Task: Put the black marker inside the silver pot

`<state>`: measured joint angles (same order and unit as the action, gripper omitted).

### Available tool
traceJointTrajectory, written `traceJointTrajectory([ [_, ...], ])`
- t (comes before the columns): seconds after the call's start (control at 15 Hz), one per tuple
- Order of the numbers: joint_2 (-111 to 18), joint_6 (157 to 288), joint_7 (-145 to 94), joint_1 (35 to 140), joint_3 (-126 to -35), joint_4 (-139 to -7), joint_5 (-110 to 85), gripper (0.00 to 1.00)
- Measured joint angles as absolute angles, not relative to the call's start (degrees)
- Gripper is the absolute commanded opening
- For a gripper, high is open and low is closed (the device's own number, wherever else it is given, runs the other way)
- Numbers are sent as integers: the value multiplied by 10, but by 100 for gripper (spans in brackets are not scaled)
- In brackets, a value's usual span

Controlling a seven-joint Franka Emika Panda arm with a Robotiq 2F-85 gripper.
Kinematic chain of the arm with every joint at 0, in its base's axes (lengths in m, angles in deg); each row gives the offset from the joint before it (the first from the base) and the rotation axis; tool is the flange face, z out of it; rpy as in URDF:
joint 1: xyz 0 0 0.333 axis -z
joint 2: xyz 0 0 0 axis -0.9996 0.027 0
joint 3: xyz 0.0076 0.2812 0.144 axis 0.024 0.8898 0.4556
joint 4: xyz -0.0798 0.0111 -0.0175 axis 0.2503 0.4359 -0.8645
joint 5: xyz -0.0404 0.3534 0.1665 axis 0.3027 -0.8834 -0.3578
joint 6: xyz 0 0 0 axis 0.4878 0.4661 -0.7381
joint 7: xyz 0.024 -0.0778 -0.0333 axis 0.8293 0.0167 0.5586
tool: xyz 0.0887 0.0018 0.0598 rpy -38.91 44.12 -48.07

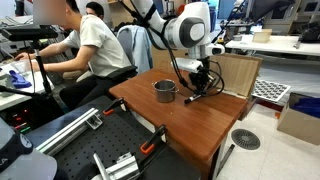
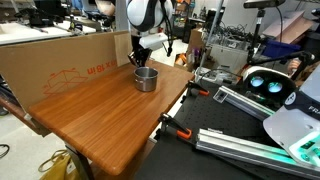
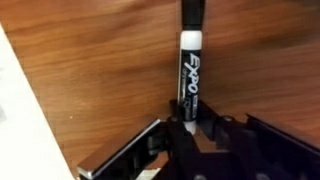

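The black marker (image 3: 190, 65), an EXPO pen with a white band, lies lengthwise between my gripper's (image 3: 188, 120) fingers in the wrist view, with bare wooden tabletop behind it. My gripper is shut on it. In an exterior view my gripper (image 1: 197, 88) hangs low over the table just beside the silver pot (image 1: 164, 90), with the marker (image 1: 191, 98) poking out below it. In the exterior view from the opposite side my gripper (image 2: 140, 58) is just behind the pot (image 2: 146, 78). The pot stands upright and its dark inside looks empty.
The black table beside the wooden table (image 1: 190, 125) has orange clamps on it. A cardboard box wall (image 2: 60, 65) stands along one side and a wooden board (image 1: 240, 72) stands behind the gripper. A seated person (image 1: 95, 45) is nearby. Metal rails (image 1: 110, 160) lie on the black table.
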<state>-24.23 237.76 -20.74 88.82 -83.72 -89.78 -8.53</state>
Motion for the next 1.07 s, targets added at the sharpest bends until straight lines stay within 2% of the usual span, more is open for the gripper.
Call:
traceJointTrajectory([
  [0.47, -302, 2388, -222, 910, -815, -930, -130, 6],
  [1.07, -416, 2460, -277, 936, -776, -1039, -200, 6],
])
